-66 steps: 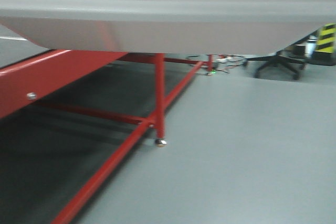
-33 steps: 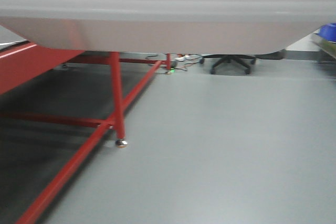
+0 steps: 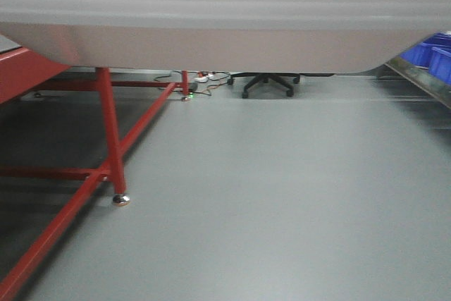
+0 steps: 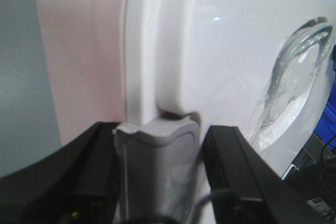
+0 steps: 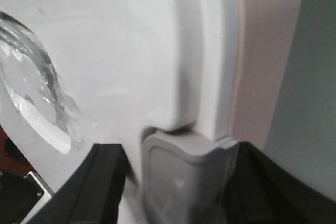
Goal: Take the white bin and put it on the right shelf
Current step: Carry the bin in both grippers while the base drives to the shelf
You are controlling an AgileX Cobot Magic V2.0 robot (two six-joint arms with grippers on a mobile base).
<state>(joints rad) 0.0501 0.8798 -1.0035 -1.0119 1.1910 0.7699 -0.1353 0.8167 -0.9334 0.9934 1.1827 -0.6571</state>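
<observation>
Left wrist-mounted view showed your left pincer [image 4: 163, 129] closed across the grey latch [image 4: 157, 171] at one end of the white bin [image 4: 79, 56]. A black finger sat hard against each side of the latch. The glossy lid [image 4: 220, 51] and its recessed handle [image 4: 286, 56] lay beyond the fingertips.

Your right pincer [image 5: 176, 150] gripped the matching latch [image 5: 178, 182] at the opposite end in the same way. From the front camera the bin hung in the air over bare floor [image 3: 282, 209]. The red-framed table [image 3: 106, 125] stood on the left pincer's side. On the right pincer's side were blue crates [image 3: 433, 58] on what I took for the right shelf [image 3: 417, 84].

I judged this to be the carry. You needed to keep both grips equally firm, hold the bin level and swing it slowly. Two small latches seemed to bear the whole load, and either could have slipped or unclipped.
</observation>
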